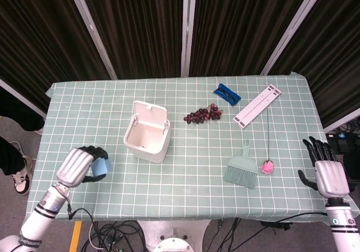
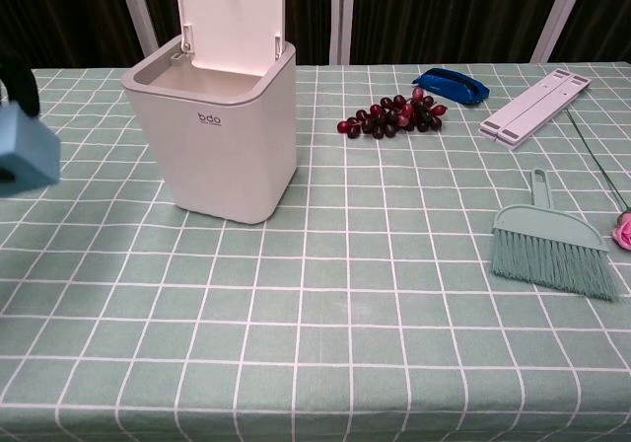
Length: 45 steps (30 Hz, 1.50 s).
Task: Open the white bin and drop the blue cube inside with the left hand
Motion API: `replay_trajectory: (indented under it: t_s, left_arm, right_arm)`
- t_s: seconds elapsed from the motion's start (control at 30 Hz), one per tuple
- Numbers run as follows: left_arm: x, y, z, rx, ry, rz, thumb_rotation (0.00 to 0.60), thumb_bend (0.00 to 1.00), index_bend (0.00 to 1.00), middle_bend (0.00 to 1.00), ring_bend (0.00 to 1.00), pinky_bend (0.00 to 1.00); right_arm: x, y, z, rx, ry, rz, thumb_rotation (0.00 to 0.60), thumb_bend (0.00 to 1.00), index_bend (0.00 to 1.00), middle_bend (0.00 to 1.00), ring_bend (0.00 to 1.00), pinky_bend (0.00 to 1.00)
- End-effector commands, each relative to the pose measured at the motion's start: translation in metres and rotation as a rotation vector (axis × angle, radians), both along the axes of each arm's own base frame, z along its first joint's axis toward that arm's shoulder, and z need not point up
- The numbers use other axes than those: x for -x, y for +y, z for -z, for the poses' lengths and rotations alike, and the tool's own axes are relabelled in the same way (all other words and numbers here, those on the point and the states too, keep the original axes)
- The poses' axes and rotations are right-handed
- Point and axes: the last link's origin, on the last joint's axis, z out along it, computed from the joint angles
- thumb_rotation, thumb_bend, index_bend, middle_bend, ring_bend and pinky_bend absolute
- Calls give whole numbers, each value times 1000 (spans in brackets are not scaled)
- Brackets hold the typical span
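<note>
Head view: lower left, the left hand (image 1: 77, 165) grasps the cube (image 1: 99, 167), lifted left of the bin (image 1: 147, 131), whose lid stands open. Lower right, the right hand (image 1: 326, 172) is released, fingers spread.

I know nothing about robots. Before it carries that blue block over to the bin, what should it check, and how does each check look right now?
1. Lid of the white bin up: ok, it stands open and upright.
2. Blue cube held by the left robot hand: ok, fingers wrap it.
3. Cube lifted off the table: ok, in the chest view it floats at the left edge.
4. Bin inside empty: ok, the head view shows a bare interior.
5. Path to the bin free: ok, nothing lies between.
6. Right robot hand out of the way: ok, open at the right table edge.
</note>
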Motion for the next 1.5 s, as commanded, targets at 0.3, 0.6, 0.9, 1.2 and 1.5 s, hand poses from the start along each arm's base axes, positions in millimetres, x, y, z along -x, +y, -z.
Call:
replay_trajectory:
  t_s: [0.3, 0.6, 0.9, 1.2, 1.5]
  left_arm:
    - [-88, 36, -26, -110, -22, 264, 600, 238, 526, 561, 492, 645]
    - [-125, 67, 8, -92, -97, 350, 600, 237, 519, 557, 491, 641]
    - [-130, 88, 32, -51, -103, 359, 600, 166, 205, 238, 222, 402]
    - [-116, 89, 27, -80, -118, 353, 600, 73, 52, 75, 73, 237]
    - [5, 20, -8, -130, 15, -10, 600, 74, 95, 128, 74, 238]
  right_arm:
    - [1, -1, -1, 5, -6, 0, 600, 246, 0, 0, 0, 0]
    - [6, 0, -1, 6, -13, 10, 600, 247, 0, 0, 0, 0]
    - [10, 0, -1, 7, -17, 23, 600, 246, 0, 0, 0, 0]
    - [11, -1, -1, 7, -18, 20, 600, 247, 0, 0, 0, 0]
    - [13, 1, -2, 5, -17, 25, 600, 246, 0, 0, 0, 0]
